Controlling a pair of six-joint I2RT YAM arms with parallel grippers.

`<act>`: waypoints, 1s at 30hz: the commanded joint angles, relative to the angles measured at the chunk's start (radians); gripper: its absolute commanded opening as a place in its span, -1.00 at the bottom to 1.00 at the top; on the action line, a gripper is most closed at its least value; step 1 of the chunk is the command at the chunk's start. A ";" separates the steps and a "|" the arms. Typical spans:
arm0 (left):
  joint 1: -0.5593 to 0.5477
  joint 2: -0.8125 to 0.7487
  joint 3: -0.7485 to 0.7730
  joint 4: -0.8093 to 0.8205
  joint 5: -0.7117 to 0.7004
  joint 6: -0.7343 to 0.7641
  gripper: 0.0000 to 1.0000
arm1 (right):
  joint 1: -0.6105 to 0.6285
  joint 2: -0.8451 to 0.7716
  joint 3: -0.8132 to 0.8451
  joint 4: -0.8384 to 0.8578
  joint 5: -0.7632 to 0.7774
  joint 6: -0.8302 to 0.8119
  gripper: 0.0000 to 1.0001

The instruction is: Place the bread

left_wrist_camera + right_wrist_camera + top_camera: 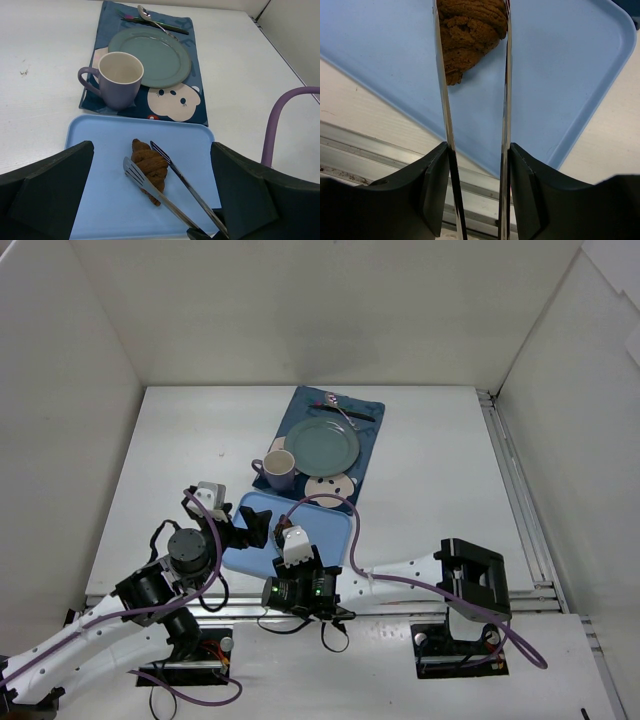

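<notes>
Dark brown twisted bread (pixel 149 167), lying flat on light blue tray (pixel 95 145), between tips of tongs (pixel 186 186)

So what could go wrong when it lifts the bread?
The thin tongs sit on either side of the bread. If the squeeze is weak, it might slip out or twist. The mug stands between the tray and the plate, so the bread or tongs could bump it on the way.
</notes>
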 commanded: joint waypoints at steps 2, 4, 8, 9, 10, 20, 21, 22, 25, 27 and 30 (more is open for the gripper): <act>0.001 0.015 0.034 0.032 -0.033 0.001 0.98 | 0.011 -0.091 -0.004 0.022 0.069 0.023 -0.15; 0.001 0.023 0.037 0.026 -0.038 -0.001 0.98 | 0.017 -0.134 -0.022 0.018 0.078 0.023 -0.19; 0.001 0.023 0.036 0.029 -0.046 -0.004 0.98 | 0.031 -0.202 -0.059 0.009 0.086 0.017 -0.21; 0.001 0.021 0.034 0.029 -0.047 -0.002 0.98 | 0.040 -0.215 -0.067 -0.004 0.089 0.029 -0.22; 0.001 0.021 0.034 0.029 -0.049 -0.004 0.98 | 0.049 -0.247 -0.084 -0.012 0.099 0.037 -0.22; 0.001 0.015 0.034 0.029 -0.046 -0.005 0.98 | 0.048 -0.475 -0.136 -0.138 0.213 0.074 -0.19; 0.001 0.007 0.031 0.032 -0.046 -0.005 0.98 | 0.035 -0.501 -0.138 -0.143 0.220 0.069 -0.18; 0.001 0.004 0.028 0.032 -0.046 -0.005 0.98 | 0.016 -0.511 -0.138 -0.144 0.217 0.057 -0.17; 0.001 -0.008 0.022 0.040 -0.049 -0.007 0.98 | -0.081 -0.538 -0.109 -0.144 0.220 -0.010 -0.14; 0.001 -0.010 0.021 0.038 -0.055 -0.007 0.98 | -0.162 -0.527 -0.051 -0.143 0.234 -0.095 -0.11; 0.001 -0.016 0.016 0.041 -0.065 -0.010 0.98 | -0.239 -0.484 0.054 -0.140 0.245 -0.219 -0.09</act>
